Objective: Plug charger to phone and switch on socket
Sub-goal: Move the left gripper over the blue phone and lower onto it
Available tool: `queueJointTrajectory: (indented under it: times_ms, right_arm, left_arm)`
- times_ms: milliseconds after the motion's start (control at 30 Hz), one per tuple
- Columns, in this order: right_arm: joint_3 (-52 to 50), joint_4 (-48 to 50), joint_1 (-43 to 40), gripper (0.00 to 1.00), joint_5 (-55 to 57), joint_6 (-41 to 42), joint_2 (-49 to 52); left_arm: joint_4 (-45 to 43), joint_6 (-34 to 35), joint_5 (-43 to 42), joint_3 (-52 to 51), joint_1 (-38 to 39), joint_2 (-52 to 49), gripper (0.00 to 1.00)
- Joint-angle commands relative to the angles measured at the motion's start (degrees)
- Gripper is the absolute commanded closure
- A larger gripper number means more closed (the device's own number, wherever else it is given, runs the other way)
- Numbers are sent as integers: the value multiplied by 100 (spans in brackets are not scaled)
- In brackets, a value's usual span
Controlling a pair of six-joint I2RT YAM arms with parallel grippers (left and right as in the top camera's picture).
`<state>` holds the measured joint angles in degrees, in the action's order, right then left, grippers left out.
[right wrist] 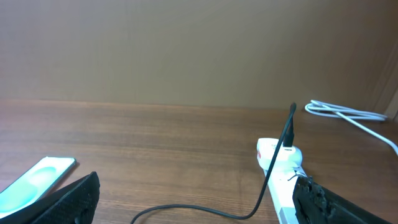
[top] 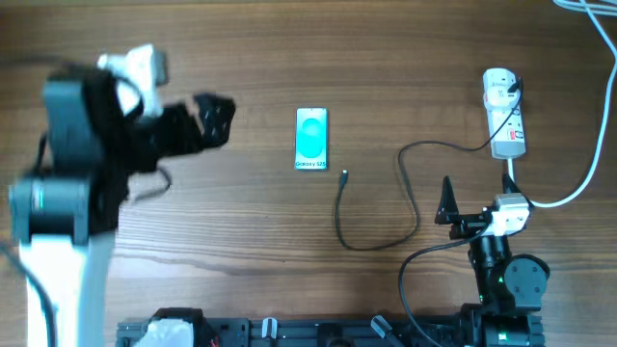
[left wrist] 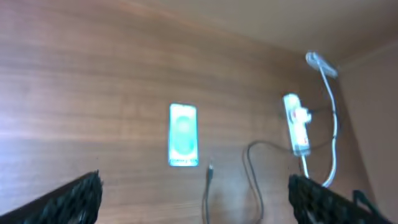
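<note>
The phone (top: 310,138) lies flat mid-table with its cyan screen up; it also shows in the left wrist view (left wrist: 183,134) and the right wrist view (right wrist: 36,181). The charger's thin black cable (top: 413,193) runs from its adapter in the socket (top: 504,118), loops toward the front, and its tip (top: 344,174) lies just right of the phone's near end, apart from it. The cable also shows in both wrist views (left wrist: 254,177) (right wrist: 268,180). My left gripper (top: 218,118) (left wrist: 199,205) is open and empty, left of the phone. My right gripper (top: 477,191) (right wrist: 193,199) is open and empty, near the socket's (right wrist: 283,171) front end.
A thicker white cable (top: 578,183) runs from the socket's near end along the right edge to the far right corner (left wrist: 331,118) (right wrist: 348,113). A dark rail (top: 289,333) lines the front edge. The left arm's body (top: 67,164) stands at the far left.
</note>
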<state>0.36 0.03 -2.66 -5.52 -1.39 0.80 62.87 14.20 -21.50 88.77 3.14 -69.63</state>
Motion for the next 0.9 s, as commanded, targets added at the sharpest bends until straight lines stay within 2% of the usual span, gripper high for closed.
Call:
queueJointTrajectory:
  times_ms: [0, 100, 267, 400, 500, 600, 767, 867]
  right_arm:
    - [-7, 20, 22, 0, -7, 4, -37]
    - [-7, 20, 24, 0, -7, 2, -37]
    - [-7, 20, 24, 0, -7, 2, -37]
    - [-7, 20, 24, 0, -7, 2, -37]
    - [-7, 20, 24, 0, -7, 4, -37]
    - [-7, 20, 22, 0, -7, 4, -37]
    - [-7, 20, 24, 0, -7, 2, -37]
    - [-7, 20, 24, 0, -7, 4, -37]
  left_arm:
    - [341, -181, -1095, 813, 101, -887, 0]
    - [358, -179, -1113, 822, 326, -1281, 0]
    - [1078, 50, 848, 835, 1698, -2033, 1]
    - [1217, 284, 1274, 1126, 2297, -2723, 0]
    - [1307, 431, 1967, 1464, 2487, -3530, 0]
    - [1147, 428, 2024, 1462, 2487, -4225, 0]
    - [254, 466, 1902, 1456, 2487, -4835, 0]
    - [-59, 1200, 1904, 1453, 2481, -4979, 0]
